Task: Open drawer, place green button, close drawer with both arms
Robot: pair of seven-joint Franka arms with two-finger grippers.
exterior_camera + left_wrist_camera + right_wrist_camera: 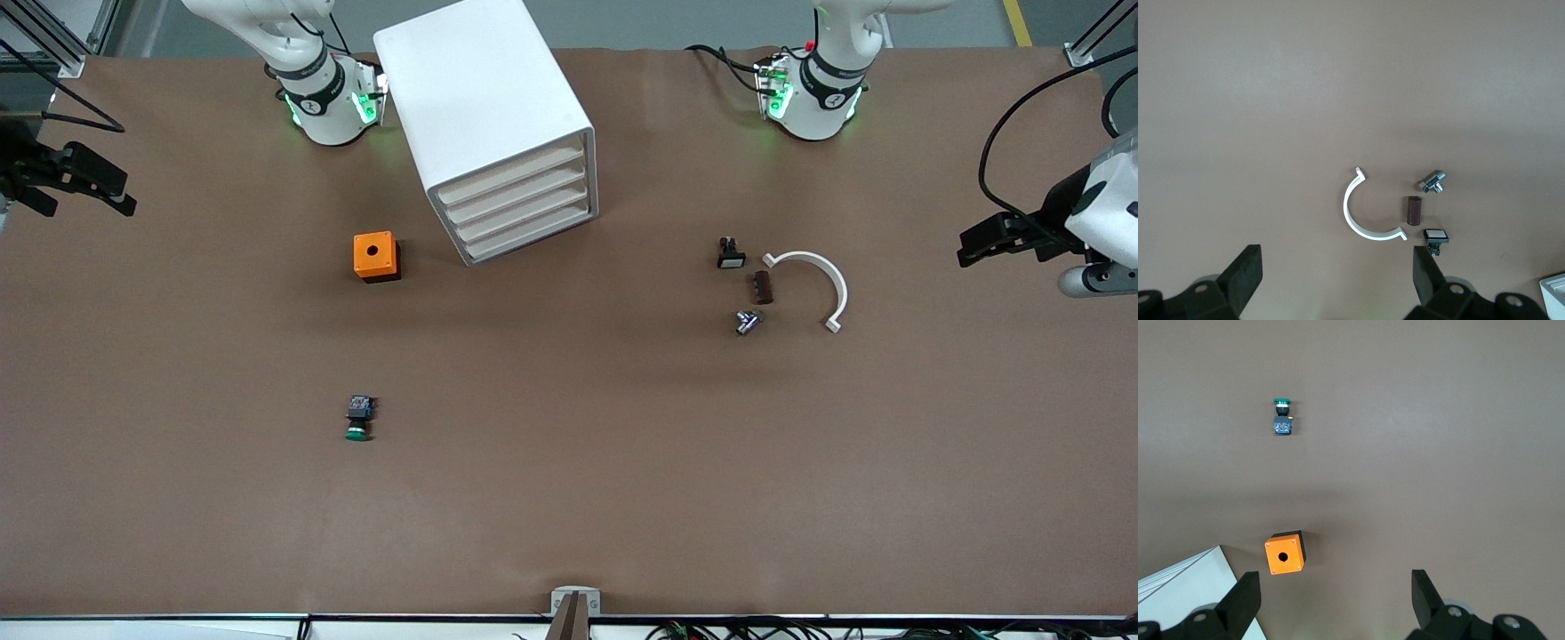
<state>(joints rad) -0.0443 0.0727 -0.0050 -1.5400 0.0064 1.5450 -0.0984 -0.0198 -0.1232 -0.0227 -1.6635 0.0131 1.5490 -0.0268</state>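
Currently, the right gripper (84, 191) hangs over the right arm's end of the table (569, 498), jaws spread wide, nothing held; that arm waits. The button (358, 418) lies on its side on the table, nearer the front camera than the orange box (375, 256), green cap pointing toward that camera. The white drawer cabinet (493, 124) stands beside the box, all 4 drawers shut. Toward the left arm's end lie a black-and-white switch part (731, 253), a brown cylinder (762, 287), a small metal fitting (748, 322) and a white half-ring (820, 283). The left gripper (996, 242) hangs over that end, fingers fully parted, empty.
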